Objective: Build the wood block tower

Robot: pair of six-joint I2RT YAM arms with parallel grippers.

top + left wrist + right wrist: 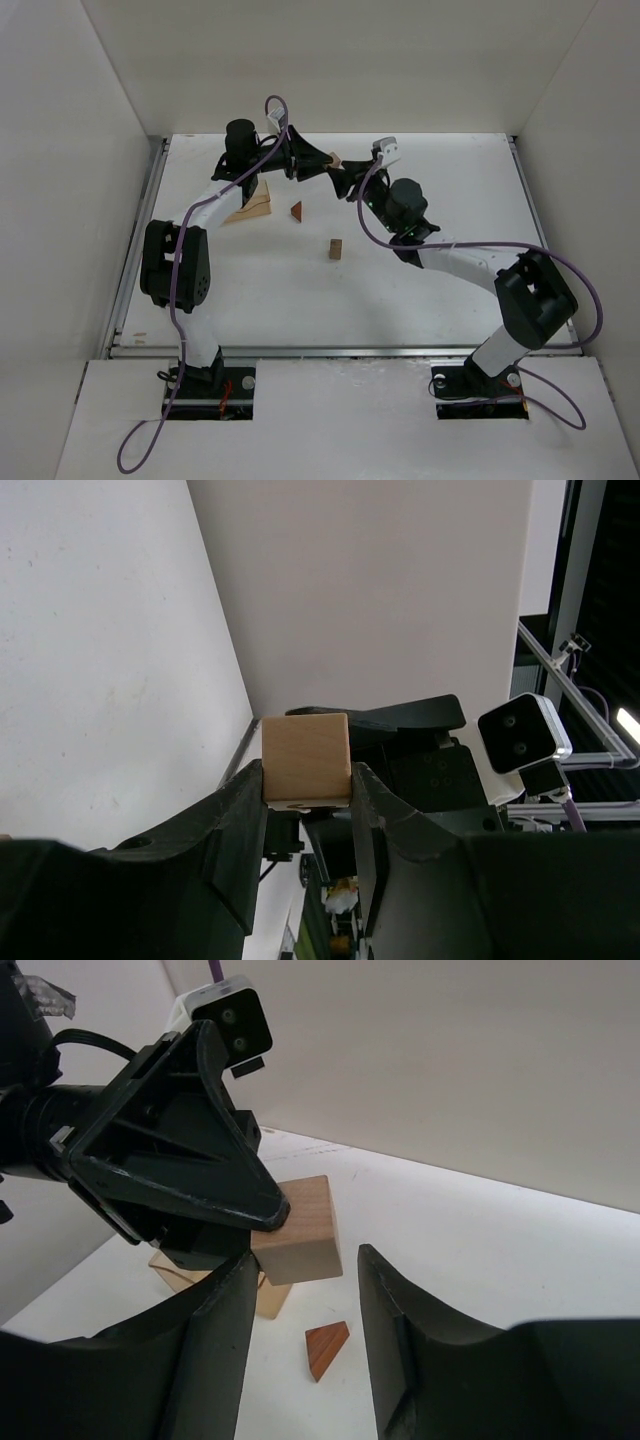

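My left gripper [306, 780] is shut on a tan wooden cube [306, 758] and holds it in the air above the back of the table. In the top view the left gripper [328, 160] and the cube [337, 159] meet my right gripper [346, 182]. In the right wrist view the right gripper [305, 1260] is open, with its jaws on either side of the lower part of the cube [300, 1228], not touching it. A reddish-brown triangular piece [327, 1348] lies on the table below; it also shows in the top view [296, 210].
A larger tan wooden piece [255, 200] lies under the left arm, also visible in the right wrist view [268, 1298]. A small brown block [335, 249] stands near the table's middle. White walls close in the table on three sides.
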